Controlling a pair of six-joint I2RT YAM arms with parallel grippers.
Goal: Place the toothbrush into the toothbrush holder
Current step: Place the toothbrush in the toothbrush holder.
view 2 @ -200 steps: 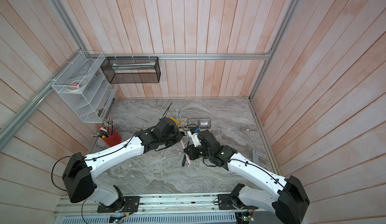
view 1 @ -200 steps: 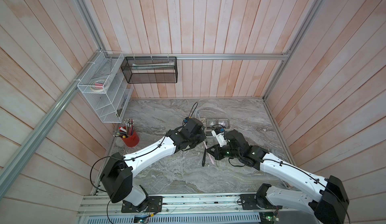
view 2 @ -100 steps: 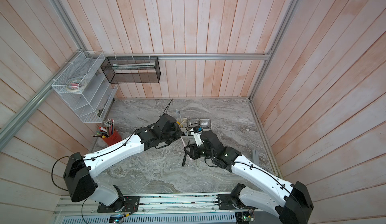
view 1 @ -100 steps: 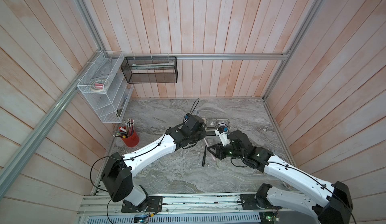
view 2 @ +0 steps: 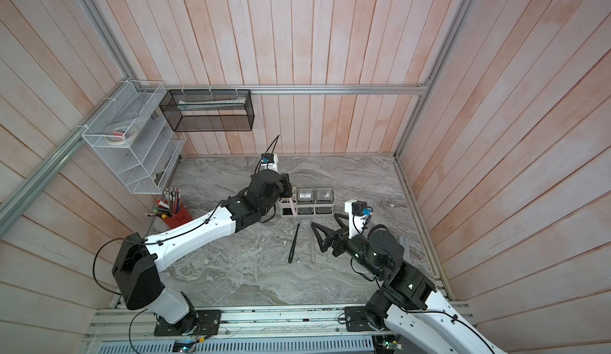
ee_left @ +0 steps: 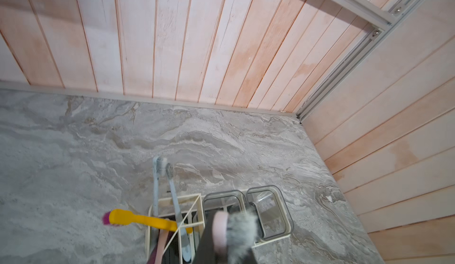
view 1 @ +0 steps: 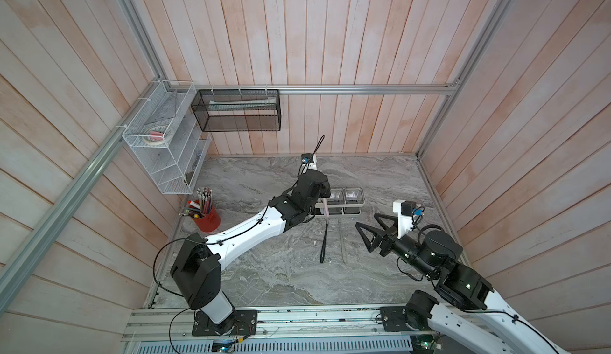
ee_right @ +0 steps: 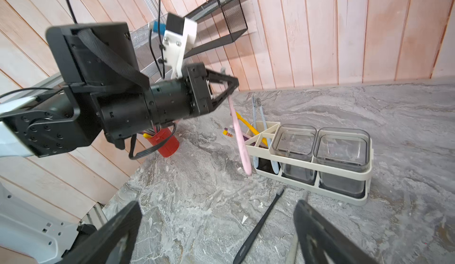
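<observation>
Clenching the left fingers (ee_right: 233, 84) on a pink toothbrush (ee_right: 240, 137) just under its bristled head, keeping the smooth, slim handle hanging almost upright, lower tip just beside the divided end of the toothbrush holder (ee_right: 344, 168); seemingly outside the cream open frame, though touching or apart is hard to tell. Blurring into pink and grey fuzz at the edge of the left wrist view, with the grip itself cut off there and hiding under the black wrist in both top views. Spreading the right fingers (ee_right: 115, 235) wide, released, grasping nothing. Leaving a thin black toothbrush (view 1: 324, 241) lying flat on the grey marbled bench (view 1: 264, 269) near the holder. Carrying two clear square cups (ee_right: 295, 142) in the frame, plus a yellow brush (ee_left: 142, 219) and pale blue brushes (ee_left: 173, 191) leaning from the slots.
</observation>
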